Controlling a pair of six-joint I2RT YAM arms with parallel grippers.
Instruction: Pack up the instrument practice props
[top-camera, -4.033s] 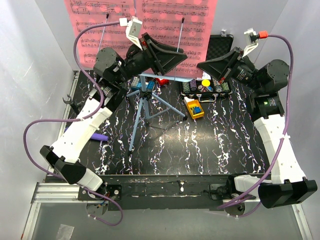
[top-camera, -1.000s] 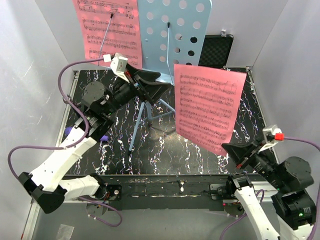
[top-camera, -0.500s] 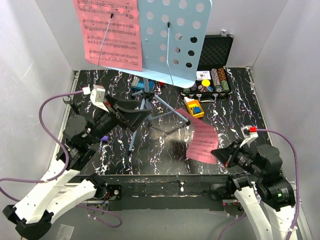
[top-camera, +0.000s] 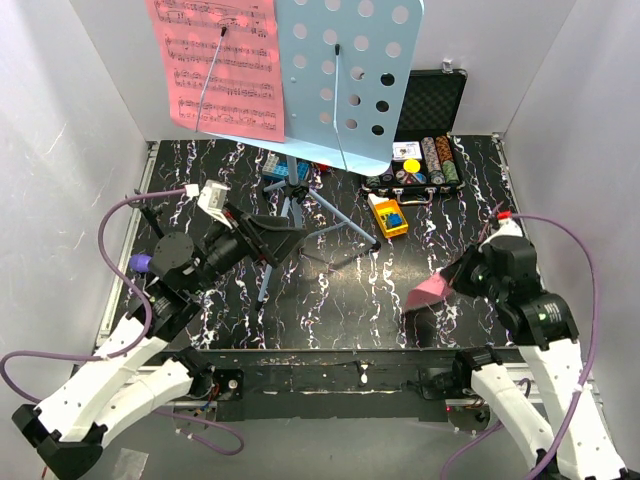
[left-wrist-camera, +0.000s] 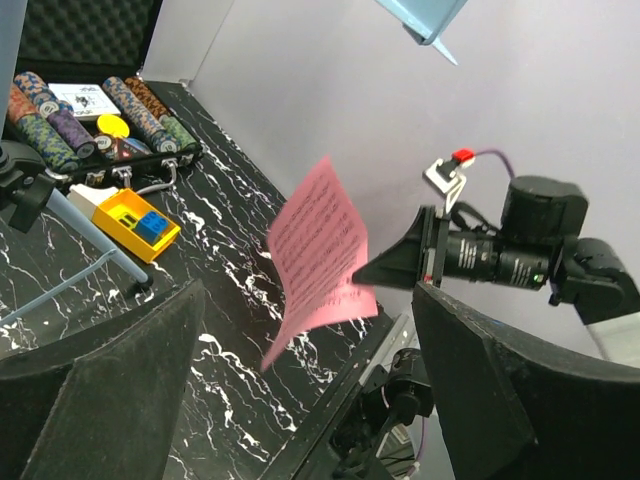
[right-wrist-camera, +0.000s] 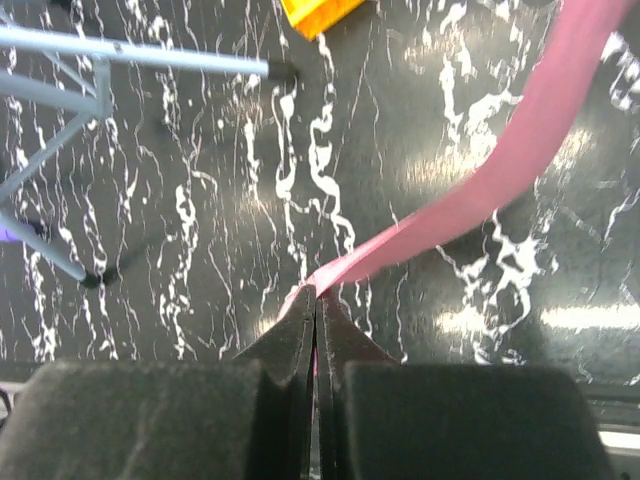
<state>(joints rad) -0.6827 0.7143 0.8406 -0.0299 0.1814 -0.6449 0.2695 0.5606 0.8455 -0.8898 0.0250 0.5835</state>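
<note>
Page in transit: the right end effector (top-camera: 452, 284), its jaws pressed flat together on the very edge of a pink sheet-music page (top-camera: 428, 293), holds the sheet low over the near right part of the worktop (top-camera: 340, 295). The right wrist view shows the paper bowing away from the pinch like a ribbon, and how much of it sits between the jaws cannot be told.

With so slim a bite, the page looks likely to slide free. If its drooping free end drags on the worktop, it may crease or tear. A drop this close to the near edge could send it off the worktop altogether.

The left end effector (top-camera: 288, 238) hangs wide and empty above the middle of the left half, just beside the tripod legs (top-camera: 285, 212) of the light-blue music stand (top-camera: 345, 75). The stand is upright toward the far edge and carries a second pink page (top-camera: 215, 65) on its left half.

The stand appears top-heavy. A nudge to a leg could tip it, shed that page, or knock it into the poker chip case (top-camera: 420, 172) and the yellow toy (top-camera: 388, 216) near the far right corner.
</note>
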